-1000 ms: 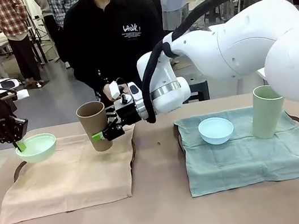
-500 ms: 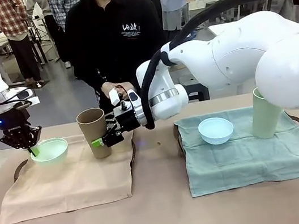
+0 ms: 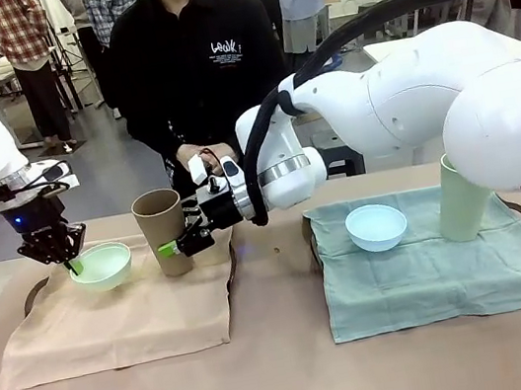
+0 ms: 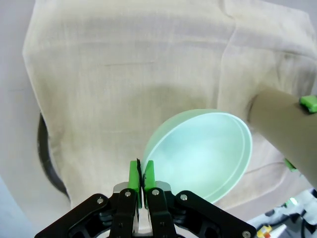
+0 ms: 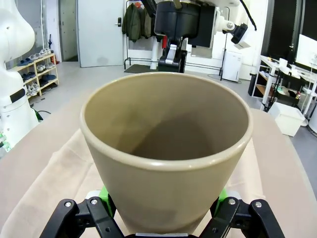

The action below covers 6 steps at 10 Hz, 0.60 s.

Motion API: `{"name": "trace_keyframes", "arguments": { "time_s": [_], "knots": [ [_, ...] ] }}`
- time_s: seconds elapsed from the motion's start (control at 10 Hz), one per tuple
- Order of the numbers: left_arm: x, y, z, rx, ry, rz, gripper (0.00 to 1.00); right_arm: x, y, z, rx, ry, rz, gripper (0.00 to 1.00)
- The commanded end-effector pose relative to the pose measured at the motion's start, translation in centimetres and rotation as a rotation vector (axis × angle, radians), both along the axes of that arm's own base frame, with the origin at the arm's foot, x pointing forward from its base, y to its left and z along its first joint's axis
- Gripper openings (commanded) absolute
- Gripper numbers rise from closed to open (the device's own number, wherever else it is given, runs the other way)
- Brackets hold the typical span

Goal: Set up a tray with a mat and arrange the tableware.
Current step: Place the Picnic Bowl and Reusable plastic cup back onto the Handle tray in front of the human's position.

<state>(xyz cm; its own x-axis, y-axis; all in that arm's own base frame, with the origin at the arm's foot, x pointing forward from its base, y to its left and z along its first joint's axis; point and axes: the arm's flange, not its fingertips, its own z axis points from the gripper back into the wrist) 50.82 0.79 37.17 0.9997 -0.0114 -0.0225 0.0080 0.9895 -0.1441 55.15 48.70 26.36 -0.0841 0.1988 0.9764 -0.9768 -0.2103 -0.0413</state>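
Observation:
My left gripper (image 3: 65, 262) is shut on the near-left rim of the mint green bowl (image 3: 102, 264), which tilts just over the back of the beige mat (image 3: 111, 320). In the left wrist view the green pads (image 4: 133, 174) pinch the bowl's rim (image 4: 203, 153). My right gripper (image 3: 184, 242) reaches across the middle and is shut on the lower part of the tan tumbler (image 3: 160, 230), upright at the mat's far right. In the right wrist view the tumbler (image 5: 166, 144) rises between the right gripper's fingers (image 5: 161, 206). I cannot tell whether its base touches the mat.
The beige mat covers a dark tray (image 3: 30, 296). On the right, a blue-green mat (image 3: 444, 274) carries a light blue bowl (image 3: 377, 226) and a pale green tumbler (image 3: 463, 196). A person stands at the far edge, hand (image 3: 196, 154) behind my right wrist.
The left gripper has carried the mint bowl rightward, toward the tumbler. The right gripper has brought the tan tumbler lower, slightly leftward.

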Motion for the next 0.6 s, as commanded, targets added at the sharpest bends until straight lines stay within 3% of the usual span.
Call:
{"name": "trace_keyframes", "arguments": {
  "time_s": [0.0,0.2,0.3,0.4,0.5],
  "knots": [
    [0.65,-0.15,-0.99,-0.014,-0.010,0.014,0.04,0.75,0.25,0.17,-0.017,0.010,0.021,0.85],
    [0.83,-0.29,-1.71,-0.004,0.007,0.016,0.04,0.74,0.23,0.17,-0.021,0.017,0.021,0.85],
    [0.78,-0.31,-1.97,-0.001,0.014,0.016,0.52,0.70,0.25,0.16,-0.024,0.019,0.027,1.00],
    [0.71,-0.27,-1.94,-0.001,0.015,0.014,0.62,0.59,0.28,0.26,-0.025,0.015,0.034,1.00],
    [0.60,-0.29,-1.67,-0.002,0.017,0.010,1.00,0.48,0.33,0.44,-0.034,0.016,0.031,1.00]
  ]
}}
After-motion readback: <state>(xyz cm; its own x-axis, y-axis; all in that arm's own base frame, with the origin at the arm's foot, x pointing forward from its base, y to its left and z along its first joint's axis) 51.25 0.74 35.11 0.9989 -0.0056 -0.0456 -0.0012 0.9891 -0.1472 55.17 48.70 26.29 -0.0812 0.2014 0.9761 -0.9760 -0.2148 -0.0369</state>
